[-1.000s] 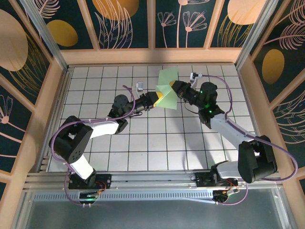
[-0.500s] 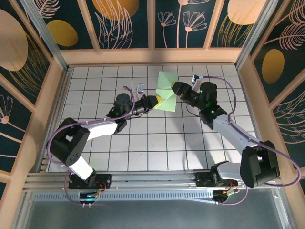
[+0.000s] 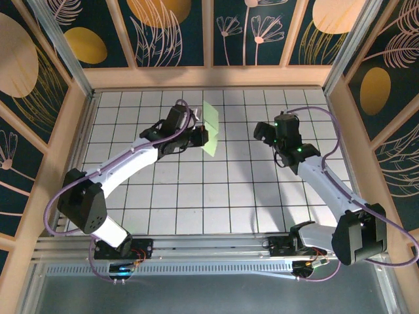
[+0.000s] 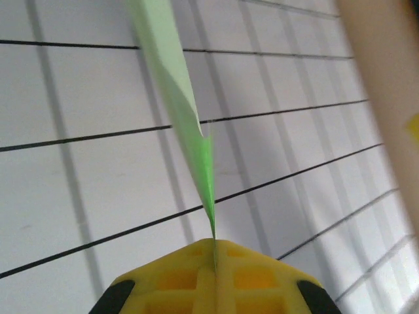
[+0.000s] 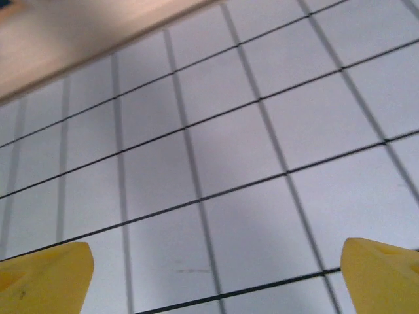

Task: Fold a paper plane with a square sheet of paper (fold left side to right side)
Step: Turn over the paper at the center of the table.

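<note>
Pale-green and seemingly doubled over, the sheet of paper (image 4: 185,118) is clamped in the closed left gripper (image 4: 215,248), jutting ahead of it, the right gripper (image 5: 216,265) is spread empty well apart, and most plane folds are judged outstanding.

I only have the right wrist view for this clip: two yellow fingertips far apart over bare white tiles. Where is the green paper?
Observer: The left gripper has it, shut on one edge of the pale-green paper.
Operator: Is the sheet lying flat?
Observer: No. In the left wrist view it stands edge-on out of the yellow fingertips, with its layers folded together.
Operator: And my gripper, is it near the paper?
Observer: From above, the right gripper is apart from the paper, off to its right, jaws open and holding nothing.
</note>
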{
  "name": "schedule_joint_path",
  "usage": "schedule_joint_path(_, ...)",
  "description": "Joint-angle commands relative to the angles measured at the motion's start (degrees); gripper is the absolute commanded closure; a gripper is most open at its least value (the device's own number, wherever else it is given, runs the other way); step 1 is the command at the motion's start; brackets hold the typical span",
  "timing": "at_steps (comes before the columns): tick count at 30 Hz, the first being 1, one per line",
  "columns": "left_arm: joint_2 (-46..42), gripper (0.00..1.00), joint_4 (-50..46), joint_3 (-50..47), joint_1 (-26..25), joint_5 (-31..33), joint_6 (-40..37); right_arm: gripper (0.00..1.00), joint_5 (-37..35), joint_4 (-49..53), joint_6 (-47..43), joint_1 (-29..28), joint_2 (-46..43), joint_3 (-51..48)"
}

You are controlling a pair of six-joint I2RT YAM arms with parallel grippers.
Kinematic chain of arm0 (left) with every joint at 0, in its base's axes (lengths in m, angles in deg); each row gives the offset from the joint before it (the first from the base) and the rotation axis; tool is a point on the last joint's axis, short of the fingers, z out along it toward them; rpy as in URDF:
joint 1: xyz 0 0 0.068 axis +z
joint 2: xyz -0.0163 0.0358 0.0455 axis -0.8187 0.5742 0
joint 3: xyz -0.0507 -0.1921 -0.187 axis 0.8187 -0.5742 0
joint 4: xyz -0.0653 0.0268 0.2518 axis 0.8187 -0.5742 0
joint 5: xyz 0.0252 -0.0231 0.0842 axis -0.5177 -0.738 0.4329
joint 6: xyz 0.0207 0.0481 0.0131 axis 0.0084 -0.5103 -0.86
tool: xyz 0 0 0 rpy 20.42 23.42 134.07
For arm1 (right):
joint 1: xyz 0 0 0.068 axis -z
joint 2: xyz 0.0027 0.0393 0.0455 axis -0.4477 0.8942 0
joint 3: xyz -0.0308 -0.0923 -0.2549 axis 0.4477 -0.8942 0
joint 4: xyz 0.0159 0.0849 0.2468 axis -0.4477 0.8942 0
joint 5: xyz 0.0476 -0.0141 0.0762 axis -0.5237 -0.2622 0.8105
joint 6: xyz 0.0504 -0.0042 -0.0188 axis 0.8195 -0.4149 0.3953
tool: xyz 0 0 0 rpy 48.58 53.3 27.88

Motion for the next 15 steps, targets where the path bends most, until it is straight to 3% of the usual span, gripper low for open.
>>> schedule_joint_path(1,4.12,1.0,-23.88,7.41,-2.79,17.12,-7.83,0.01,-8.41,3.16,-2.46,0.63,0.67,-0.95)
schedule_joint_path(4,10.12,1.0,-35.16,13.49,-6.55,30.6,-7.14,0.01,-8.2,1.57,-1.69,1.06,1.11,-2.12)
schedule_joint_path(7,15.88,1.0,-41.72,16.81,-9.45,39.43,-4.38,0.01,-7.42,0.32,-1.38,1.5,1.87,-2.79)
schedule_joint_path(12,22.54,1.0,-43.68,17.43,-12.91,45.96,1.04,0.01,-6.2,-0.71,-1.48,1.95,2.53,-3.49)
schedule_joint_path(15,25.05,1.0,-42.57,17.19,-13.59,46.37,3.18,0.01,-4.92,-1.7,-1.34,2.14,2.53,-4.37)
